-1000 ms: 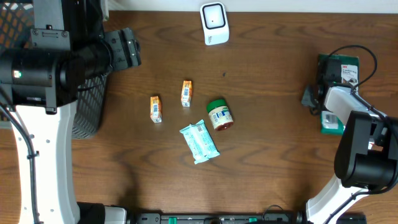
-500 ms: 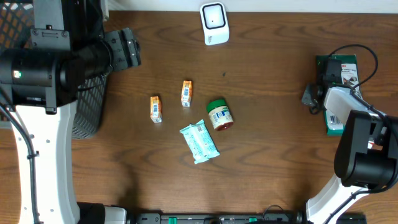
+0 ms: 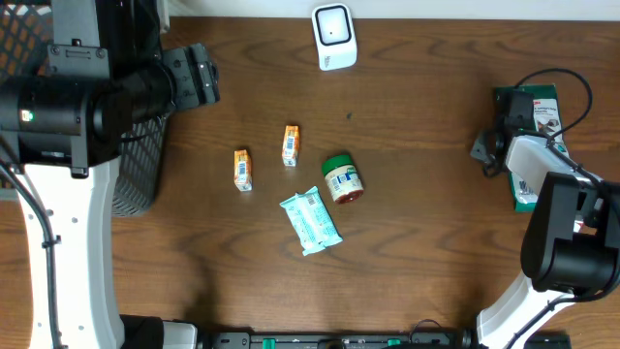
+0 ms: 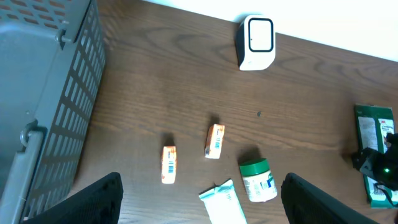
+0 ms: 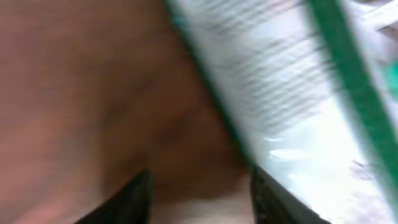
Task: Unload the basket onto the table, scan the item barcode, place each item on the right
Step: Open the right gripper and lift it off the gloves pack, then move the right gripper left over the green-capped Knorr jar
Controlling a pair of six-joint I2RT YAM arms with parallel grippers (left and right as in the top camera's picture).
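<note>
Overhead: wooden table [image 3: 426, 252]. A white barcode scanner [image 3: 334, 37] stands at the far edge, about centre. A cluster sits mid-table: one orange carton [image 3: 242, 169], a second orange carton [image 3: 291, 145] a bit farther back, a green-lidded jar [image 3: 341, 178] on its side, and a pale blue packet [image 3: 311, 220] just beside the jar. The green package [image 3: 531, 105] lies at the right edge, well apart from both scanner and cluster. The right arm [image 3: 572, 242] reaches over it and hides its near half, and a black cable [image 3: 567, 76] loops past it. The right arm's fingers are visible in this view. The package has a red logo in one corner; its print is too small to read. The left arm [image 3: 58, 107] hangs over a black mesh basket [image 3: 136, 179] at the left.

Left wrist: looks down from high up. The left gripper [image 4: 200, 183] has its fingers spread wide at the bottom corners, nothing between them, with the cluster below. The basket wall shows up close and looks grey here. Both cartons show white panels with stripes. The jar's label is white and blue, unreadable. The green package sits at the frame's right edge, its white label visible.

Right wrist: heavily blurred close-up of the right gripper [image 5: 199, 193]. Its two dark fingers [image 5: 140, 193] stand apart at the bottom, with nothing clearly pinched. The green package's white label and green border fill the upper right, just past the tips. Lines of print show but are unreadable, and I cannot tell whether the fingers touch the package.
</note>
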